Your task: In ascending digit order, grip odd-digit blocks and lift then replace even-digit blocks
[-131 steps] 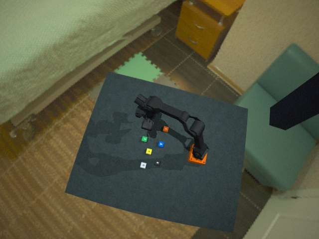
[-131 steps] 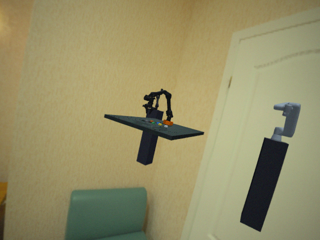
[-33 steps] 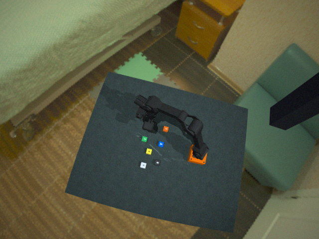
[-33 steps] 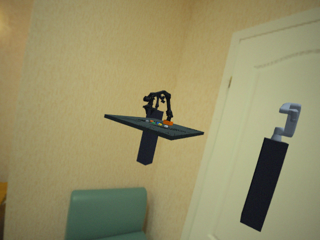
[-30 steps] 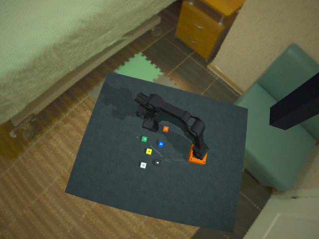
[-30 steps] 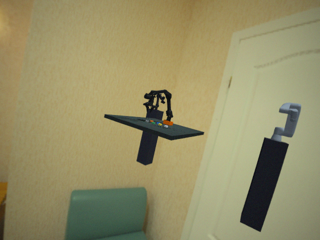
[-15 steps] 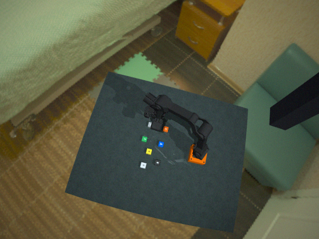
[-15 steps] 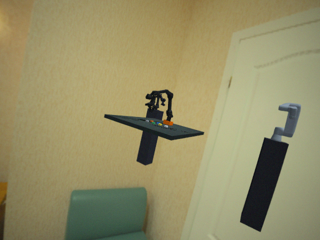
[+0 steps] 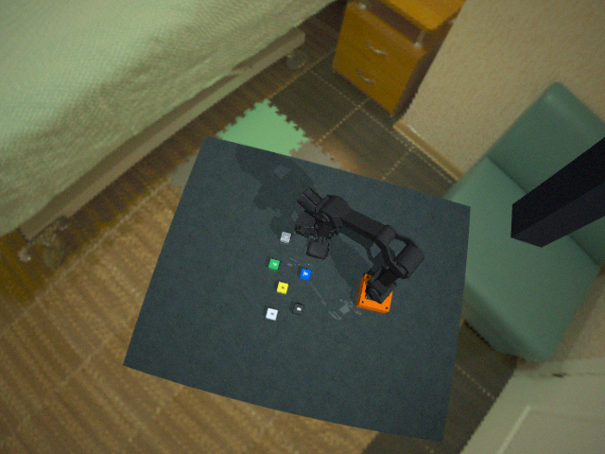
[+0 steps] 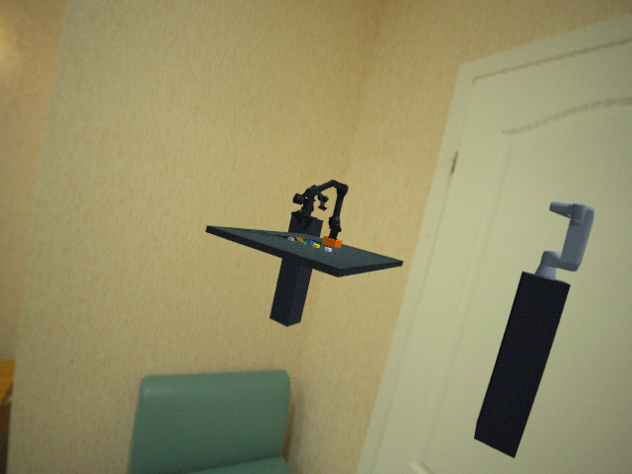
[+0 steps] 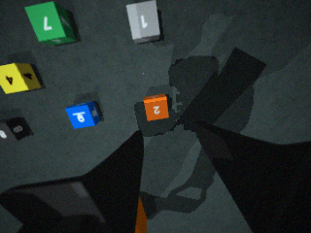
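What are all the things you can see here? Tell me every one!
grey block: one, shows 1, far side of the group
orange block: one, shows 2, below the hand
green block: one, shows 7, beside the grey one
yellow block: one, shows 4
blue block: one, digit unclear
black block: one, beside the white one
white block: one, digit too small to read
table: one, dark grey
armchair: one, teal, beside the table
drawers: one, orange
arm: one, black, on an orange base
hand: one, open, holding nothing

Orange block (image 11: 155,107) hidden under arm in top view – digits there unreadable.
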Controlling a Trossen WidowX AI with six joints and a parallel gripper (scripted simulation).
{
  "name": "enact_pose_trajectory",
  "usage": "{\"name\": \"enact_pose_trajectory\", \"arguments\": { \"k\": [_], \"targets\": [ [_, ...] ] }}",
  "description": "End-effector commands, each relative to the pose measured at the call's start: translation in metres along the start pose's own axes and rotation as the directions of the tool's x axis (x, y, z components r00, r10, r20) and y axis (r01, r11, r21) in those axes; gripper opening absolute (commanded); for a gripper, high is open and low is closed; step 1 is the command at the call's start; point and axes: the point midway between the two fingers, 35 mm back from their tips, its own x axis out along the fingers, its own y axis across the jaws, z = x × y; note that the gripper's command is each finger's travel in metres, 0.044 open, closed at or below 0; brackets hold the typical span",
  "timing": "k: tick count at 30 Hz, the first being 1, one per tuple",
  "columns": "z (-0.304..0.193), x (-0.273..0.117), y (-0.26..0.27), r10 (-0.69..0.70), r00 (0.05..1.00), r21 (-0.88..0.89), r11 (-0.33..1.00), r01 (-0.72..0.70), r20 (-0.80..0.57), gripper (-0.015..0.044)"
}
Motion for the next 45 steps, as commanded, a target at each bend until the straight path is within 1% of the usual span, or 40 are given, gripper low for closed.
{"name": "enact_pose_trajectory", "arguments": {
  "k": [1, 4, 30, 40, 41, 45],
  "targets": [
    [-0.009, 0.036, 0.004, 0.011, 1.0, 0.0, 1.0, -0.011, -0.029, 0.033],
    [-0.009, 0.036, 0.004, 0.011, 1.0, 0.0, 1.0, -0.011, -0.029, 0.04],
    [-0.011, 0.072, 0.005, 0.011, 1.0, 0.0, 1.0, -0.011, -0.029, 0.04],
    [-0.011, 0.072, 0.005, 0.011, 1.0, 0.0, 1.0, -0.011, -0.029, 0.0138],
    [-0.011, 0.072, 0.005, 0.011, 1.0, 0.0, 1.0, -0.011, -0.029, 0.012],
    [-0.011, 0.072, 0.005, 0.011, 1.0, 0.0, 1.0, -0.011, -0.029, 0.012]
  ]
}}
